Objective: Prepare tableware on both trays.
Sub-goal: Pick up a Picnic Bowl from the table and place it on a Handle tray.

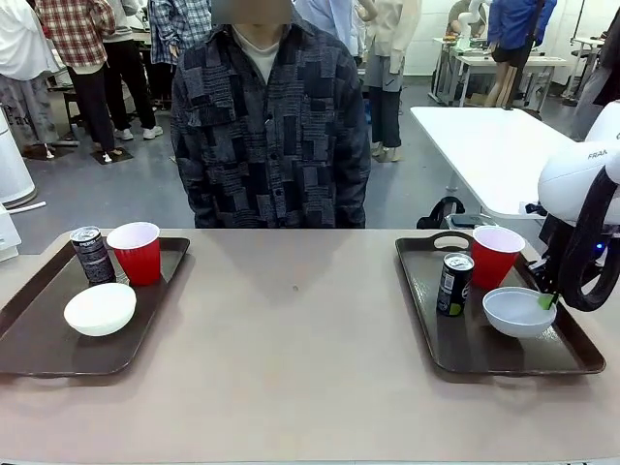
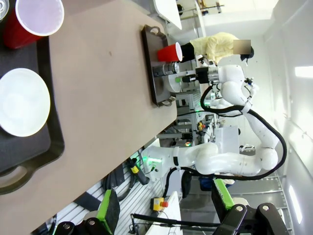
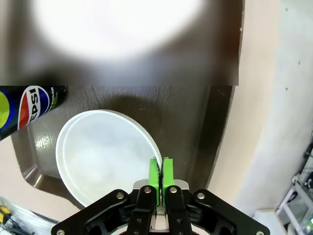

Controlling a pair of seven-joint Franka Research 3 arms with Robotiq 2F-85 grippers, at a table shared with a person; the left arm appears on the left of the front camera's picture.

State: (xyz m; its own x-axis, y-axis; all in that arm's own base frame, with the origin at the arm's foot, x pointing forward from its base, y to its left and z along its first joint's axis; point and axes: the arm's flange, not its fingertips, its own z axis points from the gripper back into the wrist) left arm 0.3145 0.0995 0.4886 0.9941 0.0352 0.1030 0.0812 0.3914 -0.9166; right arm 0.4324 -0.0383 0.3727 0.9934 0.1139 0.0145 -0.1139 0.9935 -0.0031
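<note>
Left tray (image 1: pixel 58 349): it lies at the 9 o'clock side of the table (image 1: pixel 291 368) and holds three things.
White bowl (image 1: pixel 100 308): on the left tray, at the near side, upright.
Left red cup (image 1: pixel 136 252): on the left tray, at 1 o'clock from the white bowl, upright.
Left can (image 1: pixel 93 255): just beside the left red cup, at its 9 o'clock side.
Right tray (image 1: pixel 465 349): it lies at the 3 o'clock side of the table.
Grey-blue bowl (image 1: pixel 519 311): on the right tray, near its 3 o'clock rim.
Right red cup (image 1: pixel 496 257): at 11 o'clock from the grey-blue bowl, upright.
Right can (image 1: pixel 454 284): at 9 o'clock from the grey-blue bowl, standing near it.
Right gripper (image 3: pixel 161 172): the green pads are pressed together on the rim of the grey-blue bowl.
Left gripper (image 2: pixel 166 205): the fingers are wide apart, nothing is between them; it is out of the front camera's view.
Person (image 1: pixel 271 126): stands at 12 o'clock behind the table, hands not visible.
</note>
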